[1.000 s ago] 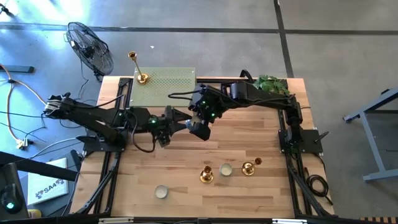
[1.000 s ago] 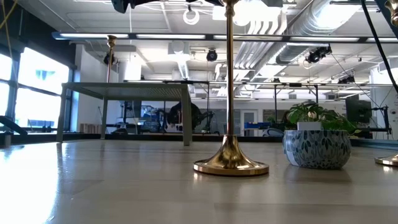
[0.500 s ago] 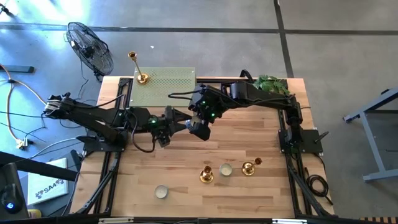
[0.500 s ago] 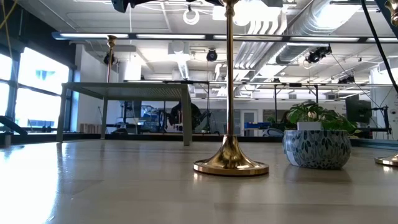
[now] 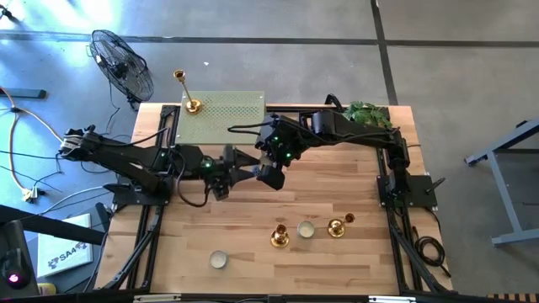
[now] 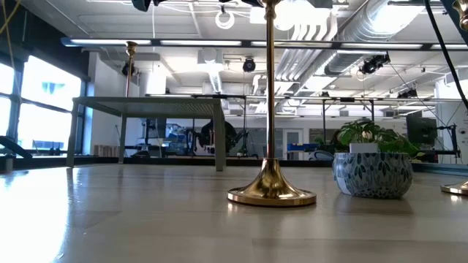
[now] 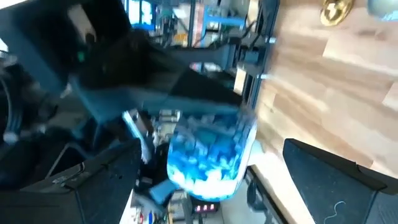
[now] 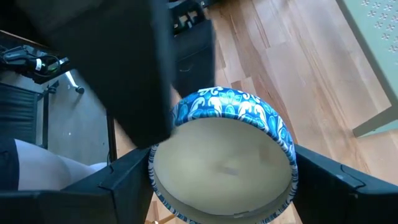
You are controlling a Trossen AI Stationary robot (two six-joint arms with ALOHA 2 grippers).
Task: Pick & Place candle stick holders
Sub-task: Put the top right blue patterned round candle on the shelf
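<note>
Wooden table [image 5: 337, 252], shiny brass candlesticks [image 5: 280, 236]

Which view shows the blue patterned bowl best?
Right wrist view: the blue-and-white patterned round bowl fills it, held in the right gripper. The left wrist view shows its side, farther off; neither high nor low view shows it clearly.

Blue-patterned bowl [image 8: 224, 162] between the right claw [image 8: 221, 186] fingers, above wooden table [image 8: 292, 74].
</note>
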